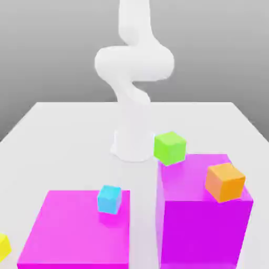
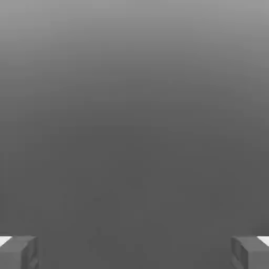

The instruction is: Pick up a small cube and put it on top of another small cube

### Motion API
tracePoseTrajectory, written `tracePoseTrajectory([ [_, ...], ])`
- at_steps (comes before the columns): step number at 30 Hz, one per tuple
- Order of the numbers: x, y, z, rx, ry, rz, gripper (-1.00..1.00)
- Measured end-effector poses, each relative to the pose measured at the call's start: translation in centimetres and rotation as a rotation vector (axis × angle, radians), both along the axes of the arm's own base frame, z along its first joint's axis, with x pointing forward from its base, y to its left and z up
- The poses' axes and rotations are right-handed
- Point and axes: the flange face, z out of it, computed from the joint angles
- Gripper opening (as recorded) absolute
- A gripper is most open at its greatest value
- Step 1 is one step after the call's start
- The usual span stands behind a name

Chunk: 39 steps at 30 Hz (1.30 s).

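Observation:
Several small cubes show in the exterior view. A cyan cube sits on a low magenta slab. On a taller magenta block rests an orange cube. A green cube is at that block's far corner; whether it rests on it I cannot tell. At the exterior view's left edge lies a yellow cube. In the hand view my gripper is open, its grey fingertips far apart with only plain grey background between them.
The white arm rises from its base at the middle of the white table and leaves the picture's top. The white table top fills the gap between the two magenta blocks.

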Motion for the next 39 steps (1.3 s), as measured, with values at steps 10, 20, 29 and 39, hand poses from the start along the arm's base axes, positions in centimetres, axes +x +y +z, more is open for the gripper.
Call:
tracePoseTrajectory([
  [10,9.7,-7.8,-12.3,0.102,0.191,-0.509,0.0],
  [20,12.9,-18.9,-26.8,0.266,0.32,-0.992,0.0],
  [29,11.5,-26.3,-39.6,0.478,0.398,-1.388,0.0],
  [39,8.3,-31.2,-52.6,0.729,0.434,-1.736,0.0],
])
